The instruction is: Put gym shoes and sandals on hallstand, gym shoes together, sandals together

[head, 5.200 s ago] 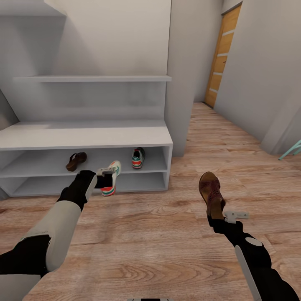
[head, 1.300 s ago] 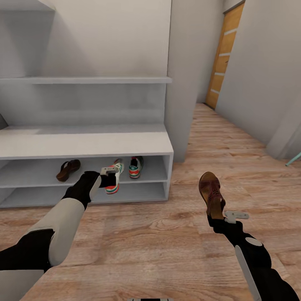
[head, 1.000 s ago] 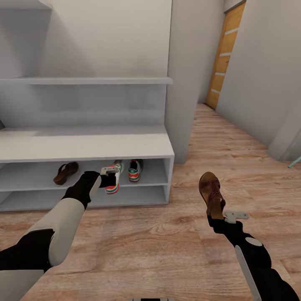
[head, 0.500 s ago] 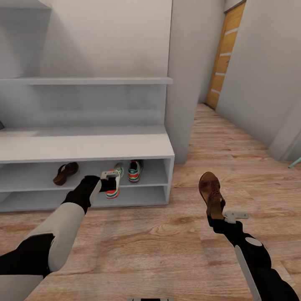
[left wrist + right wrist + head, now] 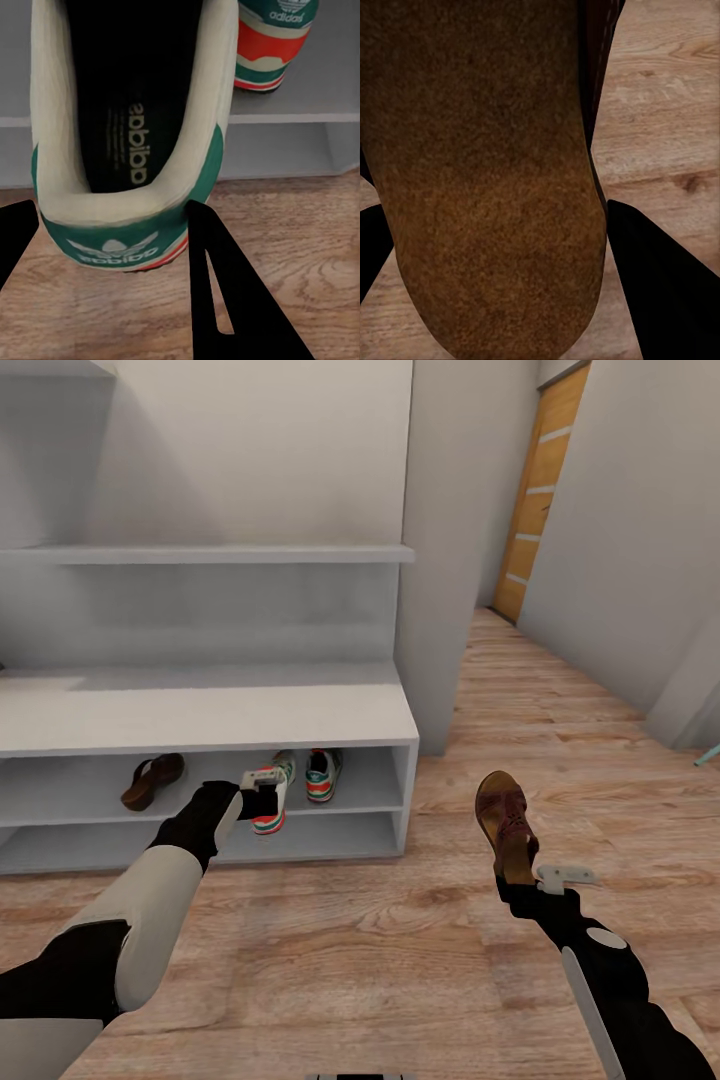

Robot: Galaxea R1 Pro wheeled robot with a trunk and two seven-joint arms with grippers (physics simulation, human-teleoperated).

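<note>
In the head view the pale hallstand (image 5: 200,715) fills the left half. Its upper shelf slot holds a brown sandal (image 5: 152,780) at the left and a gym shoe (image 5: 322,773) at the right. My left gripper (image 5: 258,792) is shut on the heel of the other gym shoe (image 5: 272,805), whose toe reaches into that slot just left of the first shoe. The left wrist view shows the held gym shoe (image 5: 127,112) between the fingers (image 5: 217,285), with the shelved gym shoe (image 5: 274,37) close beside it. My right gripper (image 5: 520,872) is shut on the second sandal (image 5: 505,822), held above the corridor floor (image 5: 350,940). The right wrist view looks onto that sandal's footbed (image 5: 487,187).
A white wall column (image 5: 440,560) stands just right of the hallstand. The corridor runs on past it to a wooden door (image 5: 535,490). A long wall shelf (image 5: 210,553) hangs above the bench top. Open plank floor lies between my arms.
The view has crept closer to the rack and shifted right. My left arm has carried the gym shoe forward, its toe now in the upper slot beside the shelved shoe. The right arm is unchanged.
</note>
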